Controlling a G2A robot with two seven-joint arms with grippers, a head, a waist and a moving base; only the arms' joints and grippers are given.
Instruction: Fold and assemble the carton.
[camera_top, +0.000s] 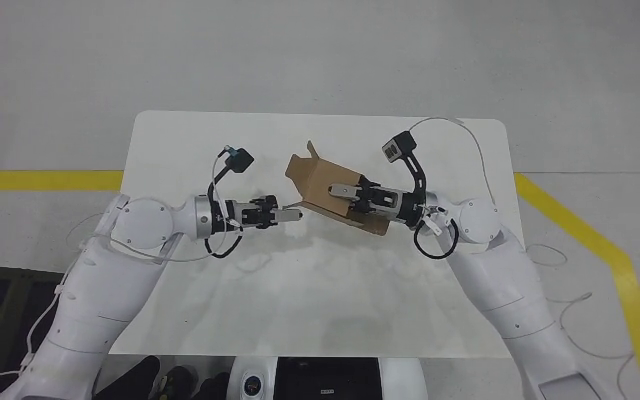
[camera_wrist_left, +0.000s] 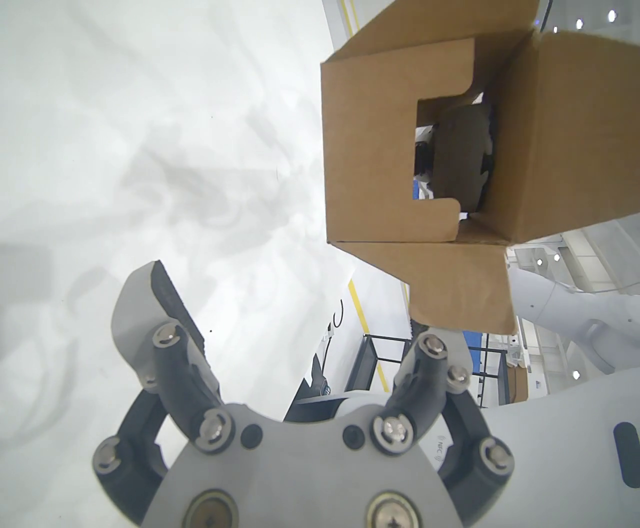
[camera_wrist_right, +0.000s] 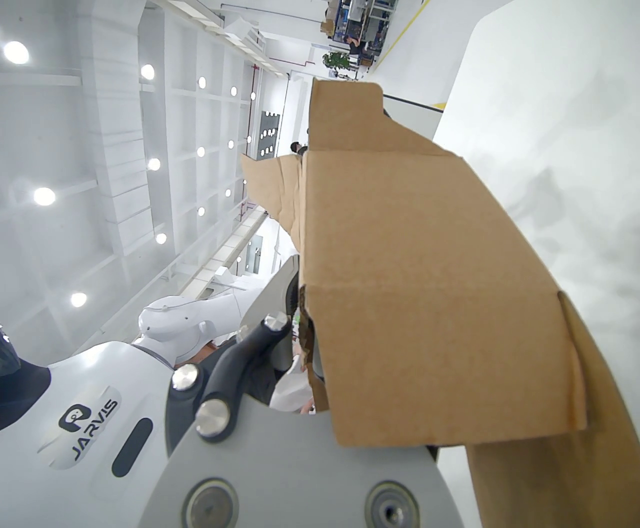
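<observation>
A brown carton (camera_top: 325, 185) is held tilted above the middle of the white table, its flaps loose at both ends. My right gripper (camera_top: 347, 192) is shut on one side wall of the carton (camera_wrist_right: 425, 300), one finger (camera_wrist_right: 282, 295) outside the wall and the other hidden inside. Seen through the carton's (camera_wrist_left: 550, 150) open end, a dark pad (camera_wrist_left: 460, 155) sits inside. My left gripper (camera_wrist_left: 295, 310) stands open just short of that end, and a hanging flap (camera_wrist_left: 460, 290) lies over one fingertip. From above, the left gripper (camera_top: 290, 212) is at the carton's lower left corner.
The white table (camera_top: 200, 140) is bare around the carton on all sides. Yellow floor tape (camera_top: 60, 180) runs beyond its left and right edges.
</observation>
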